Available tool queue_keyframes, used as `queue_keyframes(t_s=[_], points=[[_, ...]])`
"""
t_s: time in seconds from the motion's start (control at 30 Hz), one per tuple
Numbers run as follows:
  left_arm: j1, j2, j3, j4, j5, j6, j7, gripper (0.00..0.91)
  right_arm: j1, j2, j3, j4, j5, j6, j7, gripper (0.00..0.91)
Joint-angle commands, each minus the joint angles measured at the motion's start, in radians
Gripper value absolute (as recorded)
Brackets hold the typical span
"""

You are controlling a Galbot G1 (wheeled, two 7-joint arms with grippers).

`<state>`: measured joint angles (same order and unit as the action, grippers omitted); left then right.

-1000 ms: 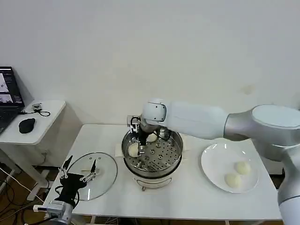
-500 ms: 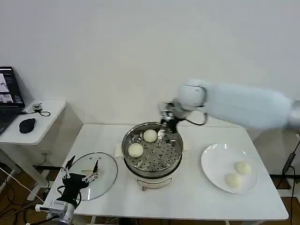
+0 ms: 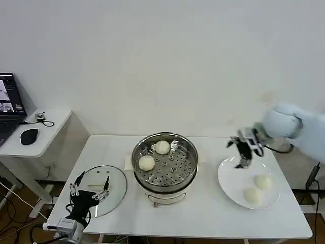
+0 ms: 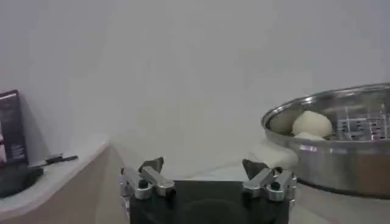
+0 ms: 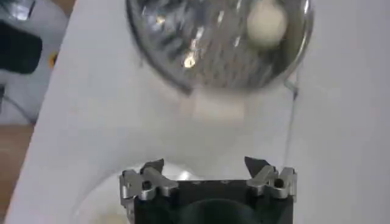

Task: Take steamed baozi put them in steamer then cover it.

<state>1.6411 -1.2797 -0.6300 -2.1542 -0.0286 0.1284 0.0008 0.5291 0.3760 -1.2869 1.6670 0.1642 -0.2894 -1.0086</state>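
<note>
Two steamed baozi (image 3: 154,155) lay on the perforated tray inside the steamer (image 3: 164,160), one at the far side and one toward the left (they sat close to each other but apart). Two more (image 3: 257,188) rested on the white plate (image 3: 229,177) at the right of the bench (image 3: 203,208), on the plate's near-right part. The steamer stood at the middle of the bench with no cover on it, and its glass lid (image 3: 101,189) lay flat on the bench to its left.

The right gripper (image 3: 242,149) hung above the far-left rim of the plate, between the steamer and the two plated buns, pointing down; in the right wrist view its fingers (image 5: 150,173) stood wide apart with nothing between them, and the steamer with one bun showed beyond them. The left gripper (image 3: 90,186) hovered high over the near part of the glass lid, its fingers (image 4: 148,175) likewise spread wide and empty. A folded white slip (image 3: 128,162) lay on the bench just beside the steamer's left side.
</note>
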Motion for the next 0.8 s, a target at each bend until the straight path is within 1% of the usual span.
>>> queue_keyframes(t_s=[0.03, 0.1, 0.23, 0.37, 0.57, 0.8], points=[[0.002, -0.001, 0.002, 0.004, 0.003, 0.000, 0.000, 0.907, -0.524, -0.214, 0.402, 0.004, -0.194, 0.075, -0.015, 0.907], [0.004, -0.001, 0.002, 0.009, 0.004, -0.001, 0.000, 0.907, -0.665, -0.202, 0.507, -0.027, -0.222, 0.087, -0.009, 0.907], [0.005, 0.001, 0.002, 0.017, 0.009, -0.001, -0.001, 0.907, -0.769, -0.157, 0.599, -0.088, -0.246, 0.099, -0.011, 0.907], [0.009, 0.002, -0.001, 0.019, 0.012, -0.001, -0.001, 0.907, -0.800, -0.103, 0.627, -0.129, -0.251, 0.100, -0.017, 0.907], [0.011, -0.003, -0.002, 0.025, 0.017, -0.001, -0.001, 0.907, -0.818, -0.036, 0.626, -0.186, -0.265, 0.098, -0.011, 0.907], [0.010, -0.006, -0.002, 0.029, 0.022, -0.001, -0.002, 0.907, -0.825, 0.013, 0.634, -0.224, -0.275, 0.092, 0.002, 0.907]])
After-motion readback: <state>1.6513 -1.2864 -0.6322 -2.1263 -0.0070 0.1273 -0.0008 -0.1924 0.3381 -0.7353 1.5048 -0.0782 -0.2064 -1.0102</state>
